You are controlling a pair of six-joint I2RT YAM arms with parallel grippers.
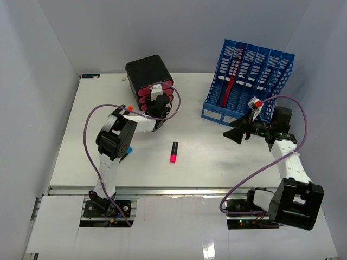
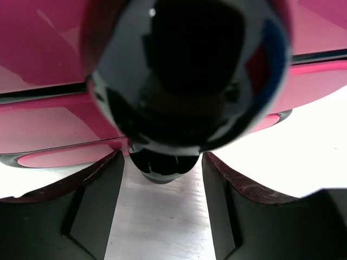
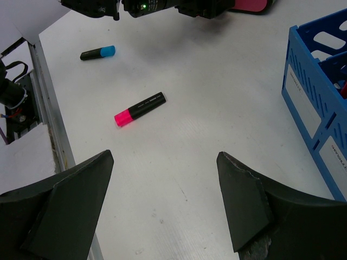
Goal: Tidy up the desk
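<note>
The desk (image 1: 217,162) is a white tabletop with a metal rail along its front. My left gripper (image 1: 158,117) is at the foot of the black drawer unit with pink fronts (image 1: 149,78). In the left wrist view its fingers (image 2: 103,195) flank the ribbed end of a glossy black object (image 2: 162,168), which fills the gap between them and rises blurred toward the camera. My right gripper (image 1: 236,132) is open and empty above the desk in front of the blue file rack (image 1: 246,81). A pink-capped highlighter (image 1: 174,152) lies mid-desk, and it also shows in the right wrist view (image 3: 139,108).
A blue-capped highlighter (image 3: 98,52) lies by the left arm's elbow (image 1: 129,149). An orange tip (image 1: 130,108) shows beside the left forearm. The pink drawer fronts (image 2: 49,81) look closed. Grey walls enclose the desk on three sides.
</note>
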